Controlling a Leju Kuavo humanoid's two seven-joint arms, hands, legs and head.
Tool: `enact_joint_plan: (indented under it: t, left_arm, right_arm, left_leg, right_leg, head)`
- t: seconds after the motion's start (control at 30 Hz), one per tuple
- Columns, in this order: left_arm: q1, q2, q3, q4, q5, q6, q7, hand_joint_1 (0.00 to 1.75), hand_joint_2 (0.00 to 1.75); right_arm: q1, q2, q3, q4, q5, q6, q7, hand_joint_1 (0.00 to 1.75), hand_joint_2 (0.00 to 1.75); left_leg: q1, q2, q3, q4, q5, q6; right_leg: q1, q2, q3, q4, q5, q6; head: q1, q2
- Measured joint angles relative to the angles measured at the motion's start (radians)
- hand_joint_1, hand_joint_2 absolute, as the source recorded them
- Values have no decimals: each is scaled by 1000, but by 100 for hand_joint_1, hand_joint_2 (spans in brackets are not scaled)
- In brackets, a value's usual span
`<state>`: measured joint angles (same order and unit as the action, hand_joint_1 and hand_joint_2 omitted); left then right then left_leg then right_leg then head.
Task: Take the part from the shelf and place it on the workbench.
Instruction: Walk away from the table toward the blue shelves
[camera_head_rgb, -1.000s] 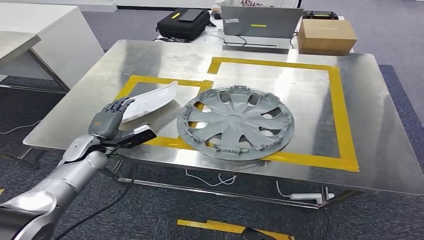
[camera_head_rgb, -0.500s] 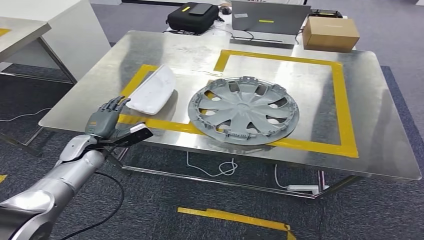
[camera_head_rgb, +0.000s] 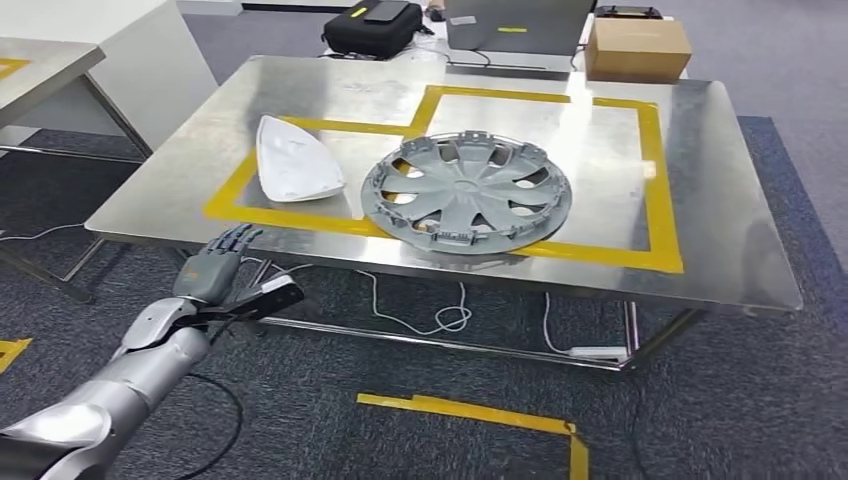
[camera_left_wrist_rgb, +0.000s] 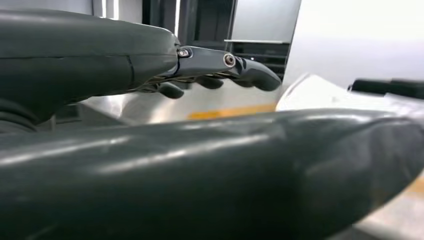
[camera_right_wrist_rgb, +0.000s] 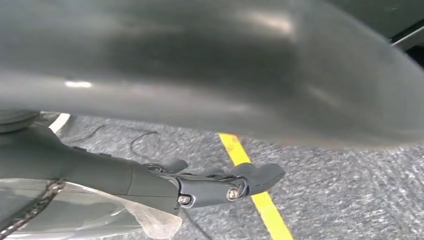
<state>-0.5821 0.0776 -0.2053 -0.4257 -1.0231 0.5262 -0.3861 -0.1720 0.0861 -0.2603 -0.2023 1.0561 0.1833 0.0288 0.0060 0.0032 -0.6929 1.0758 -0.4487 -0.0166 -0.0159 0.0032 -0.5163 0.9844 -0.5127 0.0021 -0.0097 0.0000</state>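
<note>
Head view, white part (camera_head_rgb: 296, 160) on workbench (camera_head_rgb: 720, 220), left robot hand (camera_head_rgb: 215, 270) off edge

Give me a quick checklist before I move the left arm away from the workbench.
1. White part resting on the workbench: ok.
2. Part fully inside the yellow tape outline: not ok, it covers a corner of the tape.
3. Part apart from the wheel cover: ok.
4. Left robot hand empty, fingers apart: ok.
5. Left robot hand off the part, in front of the bench edge: ok.
6. Right robot hand empty: cannot tell; something pale lies beside it.
</note>
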Motion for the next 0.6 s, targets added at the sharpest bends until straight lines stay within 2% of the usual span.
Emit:
enact_joint_plan:
  t: [0.07,0.1,0.13,0.17,0.2,0.23,0.3,0.33,0.4,0.43,0.47,0.5,0.57,0.6]
  left_arm:
    - [32,12,11,13,11,-5,11,0,0]
    - [49,18,18,21,15,-12,20,0,0]
    - [69,23,25,30,20,-22,32,0,0]
    - [90,28,32,37,25,-31,43,0,0]
    - [111,33,41,44,33,-37,54,0,0]
    - [132,37,52,48,45,-40,61,0,0]
    - [165,44,79,54,68,-42,70,0,0]
    - [179,46,94,58,78,-43,74,0,0]
    - [209,49,122,68,90,-49,91,0,0]
    - [226,50,134,74,92,-54,100,0,0]
    - [242,51,145,79,93,-57,107,0,0]
    - [257,51,153,83,93,-58,111,0,0]
    - [284,51,165,90,92,-59,115,0,0]
    - [295,51,170,93,88,-59,119,0,0]
  right_arm:
    - [4,0,-7,0,-4,-3,-1,0,0]
    - [8,-1,-10,0,-6,-4,-1,0,0]
    - [12,-1,-14,0,-8,-6,-2,0,0]
    - [15,-1,-17,0,-10,-7,-2,0,0]
    - [17,-1,-19,0,-11,-7,-2,0,0]
    - [19,-1,-21,0,-12,-8,-2,0,0]
    - [21,-1,-25,0,-14,-10,-3,0,0]
    - [22,-1,-29,0,-15,-10,-3,0,0]
    - [26,-2,-36,0,-17,-11,-4,0,0]
    - [29,-3,-39,0,-18,-12,-5,0,0]
    - [32,-4,-42,0,-18,-12,-6,0,0]
    - [35,-6,-44,-1,-19,-12,-9,0,0]
    - [39,-7,-46,-1,-20,-12,-14,0,0]
    - [40,-8,-48,-1,-20,-12,-16,0,0]
  left_leg:
    - [1,-1,-27,128,-101,-7]
    - [1,-1,-33,185,-126,-9]
    - [2,-1,-28,218,-125,-10]
    - [2,-1,-8,218,-106,-9]
    - [2,-1,27,184,-80,-7]
    - [2,-1,77,123,-61,-3]
    - [-1,-1,174,-18,-66,7]
    - [-3,-2,201,-62,-77,11]
    - [-6,-2,207,-89,-79,24]
    - [-6,0,201,-90,-69,32]
    - [-5,2,193,-92,-59,41]
    - [-4,4,182,-94,-47,49]
    - [-6,5,152,-93,-23,58]
    - [-7,5,135,-92,-11,59]
  right_leg:
    - [2,1,-25,2,22,-8]
    - [3,2,-39,3,33,-8]
    - [3,1,-54,4,43,-8]
    - [4,1,-69,6,52,-6]
    - [4,1,-83,9,60,-4]
    - [4,1,-95,12,68,-1]
    - [8,0,-112,18,82,8]
    - [9,-1,-116,20,89,13]
    - [8,-4,-121,18,103,26]
    - [6,-4,-125,21,97,32]
    - [5,-4,-133,35,73,36]
    - [5,-3,-146,68,32,40]
    - [5,-3,-179,189,-72,45]
    - [5,-3,-189,251,-103,46]
  head:
    - [-3,0]
    - [-4,0]
    - [-4,0]
    - [-4,0]
    - [-4,0]
    - [-4,0]
    - [-4,0]
    - [-3,0]
    - [-3,0]
    - [-4,0]
    - [-2,0]
    - [-1,0]
    - [3,0]
    - [3,0]
